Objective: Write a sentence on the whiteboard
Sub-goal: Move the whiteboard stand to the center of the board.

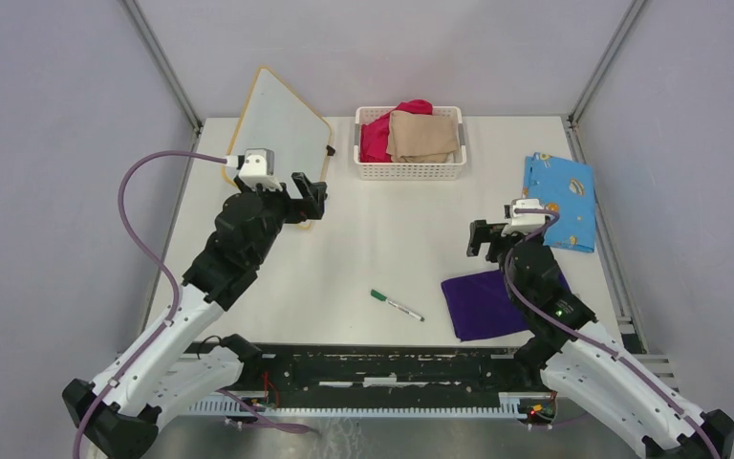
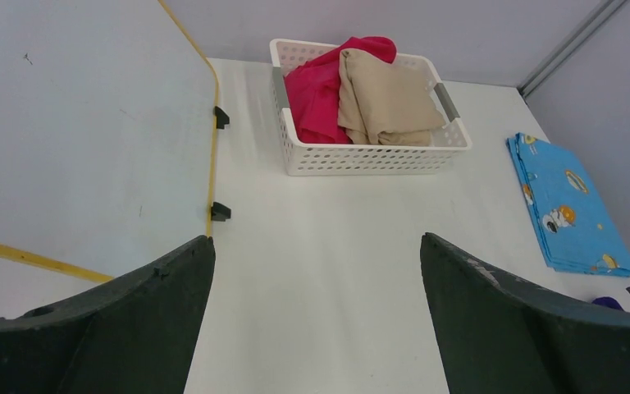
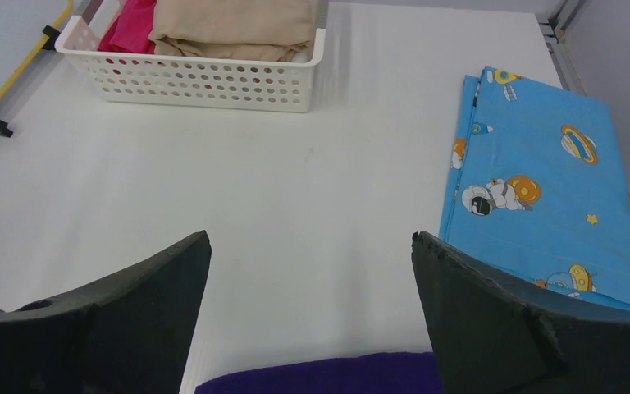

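The whiteboard (image 1: 280, 124) lies at the back left of the table, its white face blank, with a thin orange frame and two black feet; it also shows in the left wrist view (image 2: 82, 139). No green sentence shows on it. A green-capped marker (image 1: 397, 306) lies on the table near the front middle, away from both grippers. My left gripper (image 1: 308, 199) is open and empty, hovering over the whiteboard's near right edge. My right gripper (image 1: 479, 239) is open and empty, above the far edge of a purple cloth (image 1: 492, 304).
A white plastic basket (image 1: 410, 168) with red and beige cloths stands at the back middle. A blue printed cloth (image 1: 560, 199) lies at the right. Metal frame posts stand at the table's back corners.
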